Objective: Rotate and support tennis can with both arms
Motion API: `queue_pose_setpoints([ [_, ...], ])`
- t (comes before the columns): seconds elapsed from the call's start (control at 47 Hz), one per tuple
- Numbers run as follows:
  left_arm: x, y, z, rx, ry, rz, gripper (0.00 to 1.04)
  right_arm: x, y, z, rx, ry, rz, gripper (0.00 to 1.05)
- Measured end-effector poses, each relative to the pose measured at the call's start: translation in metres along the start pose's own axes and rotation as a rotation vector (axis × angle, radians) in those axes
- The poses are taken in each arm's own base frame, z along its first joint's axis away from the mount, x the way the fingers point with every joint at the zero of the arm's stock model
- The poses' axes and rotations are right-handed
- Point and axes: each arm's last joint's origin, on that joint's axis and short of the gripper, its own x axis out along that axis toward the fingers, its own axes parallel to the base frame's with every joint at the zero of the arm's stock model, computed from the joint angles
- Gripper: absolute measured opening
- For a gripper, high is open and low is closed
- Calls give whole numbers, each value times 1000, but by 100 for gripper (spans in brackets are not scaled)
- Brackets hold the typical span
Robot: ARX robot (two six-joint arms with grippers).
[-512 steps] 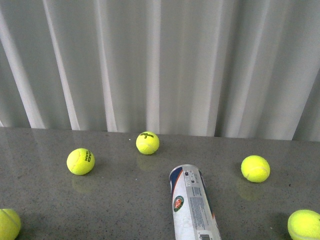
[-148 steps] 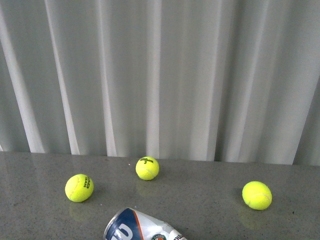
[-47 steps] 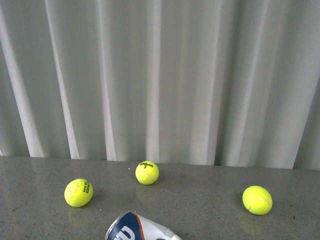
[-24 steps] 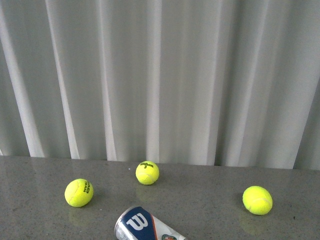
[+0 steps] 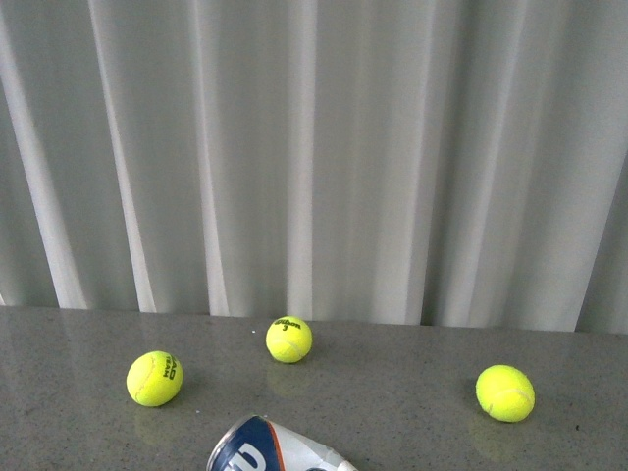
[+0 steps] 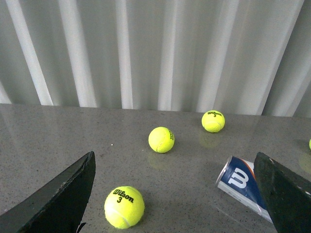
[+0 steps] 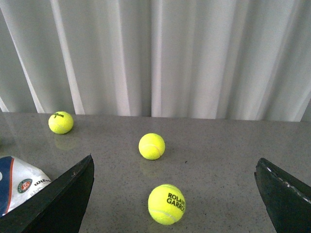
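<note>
The tennis can (image 5: 270,449) lies on its side at the bottom edge of the front view, silver rim and navy label end showing, the rest cut off. In the left wrist view the tennis can (image 6: 243,184) lies partly behind one black finger (image 6: 284,191), its rim end toward the gap. My left gripper (image 6: 175,204) is open, with a Wilson ball (image 6: 124,207) on the table beyond the fingers. In the right wrist view the can's white label end (image 7: 19,187) shows beside one finger (image 7: 58,201). My right gripper (image 7: 172,201) is open and empty, with a Roland Garros ball (image 7: 166,204) on the table beyond it. Neither arm appears in the front view.
Three yellow-green balls lie on the grey table (image 5: 392,392) in the front view: one left (image 5: 154,379), one centre (image 5: 288,340), one right (image 5: 504,392). A white curtain (image 5: 314,147) hangs behind the table's far edge. More balls (image 6: 161,140) (image 7: 151,146) lie beyond the grippers.
The can has rolled about its axis: half a second ago the white W emblem faced up, now the label is turned and the rim end sits a little further left. The balls have not moved.
</note>
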Motion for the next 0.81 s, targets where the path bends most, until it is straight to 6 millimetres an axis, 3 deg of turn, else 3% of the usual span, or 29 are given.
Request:
queue_pose_setpoints([
  [0.128, 0, 0, 0, -4, 9, 3, 98, 0, 0, 0, 0, 0, 0, 98],
  [0.191, 7, 2, -1, -129, 239, -21, 98, 0, 0, 0, 0, 0, 0, 98],
  [0.404, 92, 13, 9, -200, 373, -322, 98, 0, 0, 0, 0, -1, 0, 98],
  [0.638, 181, 20, -36, -166, 653, -483, 98, 0, 0, 0, 0, -1, 0, 98],
  [0.809, 227, 16, -45, -118, 682, -538, 98, 0, 0, 0, 0, -1, 0, 98],
])
